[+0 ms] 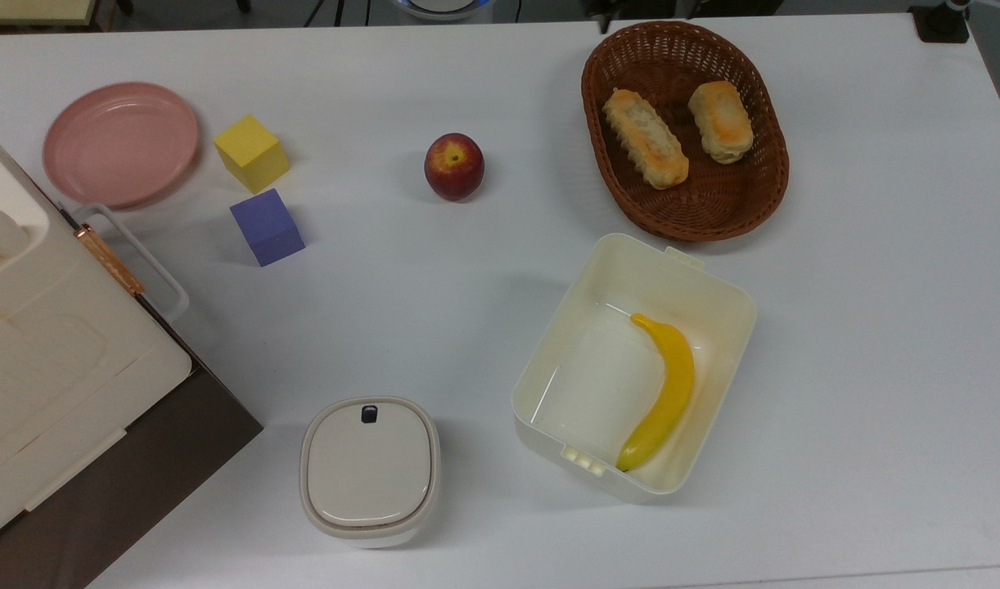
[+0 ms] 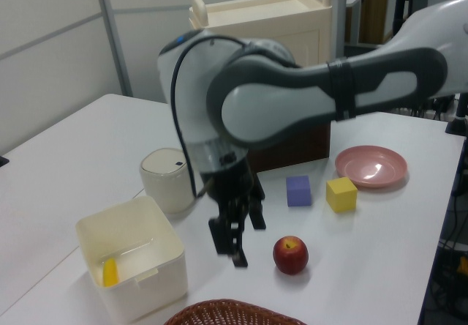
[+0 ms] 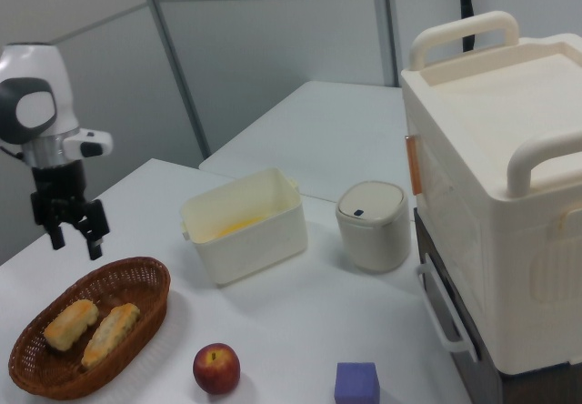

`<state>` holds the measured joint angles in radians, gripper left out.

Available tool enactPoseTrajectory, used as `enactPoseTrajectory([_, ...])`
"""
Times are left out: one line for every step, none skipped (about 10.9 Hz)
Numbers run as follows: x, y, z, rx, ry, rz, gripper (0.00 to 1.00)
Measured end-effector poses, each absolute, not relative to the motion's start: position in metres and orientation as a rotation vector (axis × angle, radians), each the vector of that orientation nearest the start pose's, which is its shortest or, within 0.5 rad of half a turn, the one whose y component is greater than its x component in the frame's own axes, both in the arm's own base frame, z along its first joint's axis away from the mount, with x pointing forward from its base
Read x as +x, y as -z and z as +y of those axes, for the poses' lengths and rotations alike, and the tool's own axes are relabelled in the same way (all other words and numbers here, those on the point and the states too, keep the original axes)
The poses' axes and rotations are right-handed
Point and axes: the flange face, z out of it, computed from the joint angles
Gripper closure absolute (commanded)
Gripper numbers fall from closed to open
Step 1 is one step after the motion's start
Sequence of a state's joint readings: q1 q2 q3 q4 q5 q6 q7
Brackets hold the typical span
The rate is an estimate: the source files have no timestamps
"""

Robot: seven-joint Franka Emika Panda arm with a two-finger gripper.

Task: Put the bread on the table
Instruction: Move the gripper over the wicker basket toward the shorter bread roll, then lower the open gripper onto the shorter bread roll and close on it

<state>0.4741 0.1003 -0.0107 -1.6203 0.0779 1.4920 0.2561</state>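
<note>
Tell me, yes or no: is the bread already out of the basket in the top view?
No, the bread lies inside the basket beside a longer loaf.

White tabletop [image 1: 434,278], brown wicker basket [image 1: 763,184], pale bread [image 1: 720,121] with orange-brown toasted patches, golden ridged loaf [image 1: 646,150], red-yellow apple [image 1: 454,166], yellow banana [image 1: 664,393], cream box [image 1: 717,303], pink plate [image 1: 120,143], yellow cube [image 1: 251,152], purple cube [image 1: 267,227], black pincer [image 3: 73,228].
</note>
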Motion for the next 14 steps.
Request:
enactPoseTrajectory([0.494, -0.527, 0.283, -3.110, -0.420, -0.339, 0.00])
enactPoseTrajectory([0.489, -0.512, 0.301, -3.099, -0.460, -0.363, 0.00])
enactPoseTrajectory([0.488, -0.493, 0.319, -3.084, -0.481, -0.388, 0.00])
enactPoseTrajectory([0.487, -0.472, 0.337, -3.079, -0.495, -0.403, 0.00])
enactPoseTrajectory([0.486, -0.444, 0.357, -3.089, -0.520, -0.417, 0.00])
enactPoseTrajectory([0.483, -0.428, 0.369, -3.098, -0.539, -0.417, 0.00])
enactPoseTrajectory([0.482, -0.414, 0.379, -3.105, -0.540, -0.414, 0.00])
enactPoseTrajectory([0.481, -0.398, 0.391, -3.111, -0.530, -0.410, 0.00])
enactPoseTrajectory([0.479, -0.381, 0.403, -3.118, -0.518, -0.400, 0.00])
enactPoseTrajectory([0.478, -0.364, 0.412, -3.125, -0.512, -0.389, 0.00])
enactPoseTrajectory([0.479, -0.349, 0.417, -3.129, -0.516, -0.386, 0.00])
enactPoseTrajectory([0.478, -0.342, 0.420, -3.131, -0.525, -0.392, 0.00])
enactPoseTrajectory([0.477, -0.339, 0.422, -3.132, -0.530, -0.398, 0.00])
enactPoseTrajectory([0.477, -0.339, 0.422, -3.133, -0.531, -0.398, 0.00])
